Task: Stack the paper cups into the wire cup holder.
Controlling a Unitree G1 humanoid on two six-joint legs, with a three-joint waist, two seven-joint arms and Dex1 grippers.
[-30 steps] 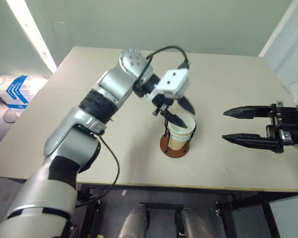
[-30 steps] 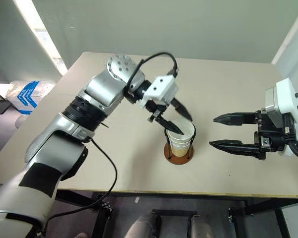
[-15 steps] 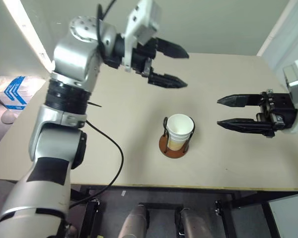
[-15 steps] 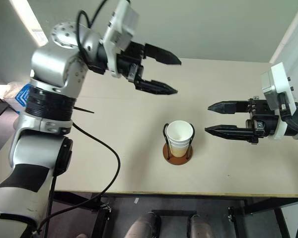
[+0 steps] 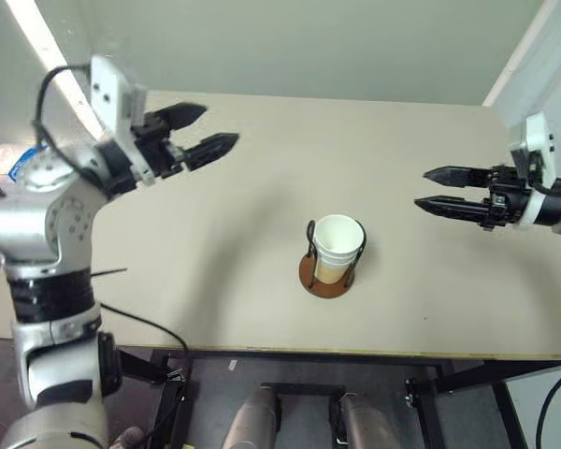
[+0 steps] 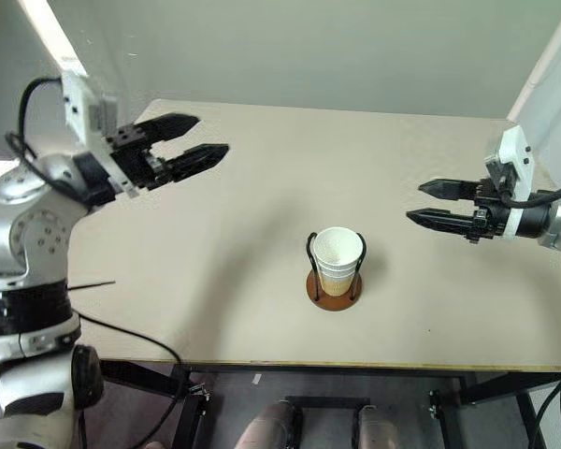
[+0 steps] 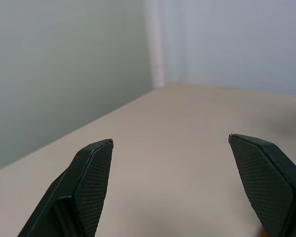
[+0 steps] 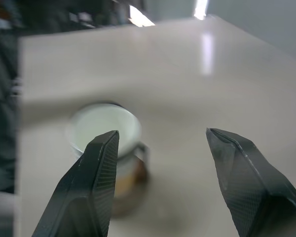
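The left gripper [image 5: 208, 129] had swung off to the bench's [image 5: 262, 178] far left corner, jaws open and empty. The paper cups [image 5: 338, 246] sat nested in the wire cup holder [image 5: 325, 277] near the front edge, so stacking looked finished. The right gripper [image 5: 428, 188] hung near the right edge, jaws apart, empty.

Table [image 5: 262, 187]: we see a plain beige top, with no pattern.
Paper cups [image 5: 338, 245]: we see a yellowish-tan outside, a white inside and a white rim on the nested stack.
Wire cup holder [image 5: 310, 273]: we see a rust-brown round base and black upright wires.
Left gripper [image 5: 206, 129]: we see black fingers [image 7: 91, 177] with a fine cross-hatched texture on the pads, and a white housing behind them.
Right gripper [image 5: 430, 190]: we see black fingers [image 8: 96, 182] with the same fine cross-hatched pads, and a white housing behind them.
Wall [image 5: 337, 47]: we see a plain pale grey-green.
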